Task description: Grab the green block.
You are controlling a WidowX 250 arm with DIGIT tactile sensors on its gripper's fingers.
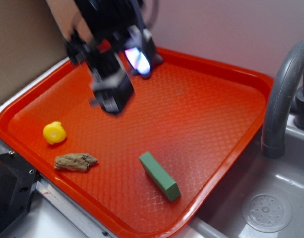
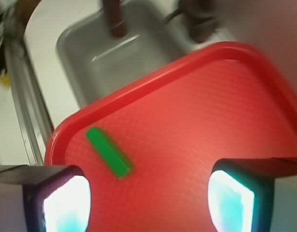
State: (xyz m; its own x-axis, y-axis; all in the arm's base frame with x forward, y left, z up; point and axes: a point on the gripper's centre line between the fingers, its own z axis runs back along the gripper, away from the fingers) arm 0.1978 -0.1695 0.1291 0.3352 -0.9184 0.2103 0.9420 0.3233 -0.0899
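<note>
Green block [image 1: 160, 176] lies on red tray [image 1: 216, 99] beside sink [image 1: 271, 208].

The green block [image 1: 159, 176] [image 2: 109, 152] is a small, elongated, flat-faced bar of matte pale green. It lies flat on the tray [image 1: 216, 114] [image 2: 197, 106], set diagonally, near the front edge and clear of the rim.

Pale wall [image 1: 226, 29], grey sink [image 1: 271, 198], curved grey faucet [image 1: 280, 99].

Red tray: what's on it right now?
On the red tray: green block, yellow toy, brown lump, all apart. The tool hangs above, open, hiding part of the tray's far corner.
</note>
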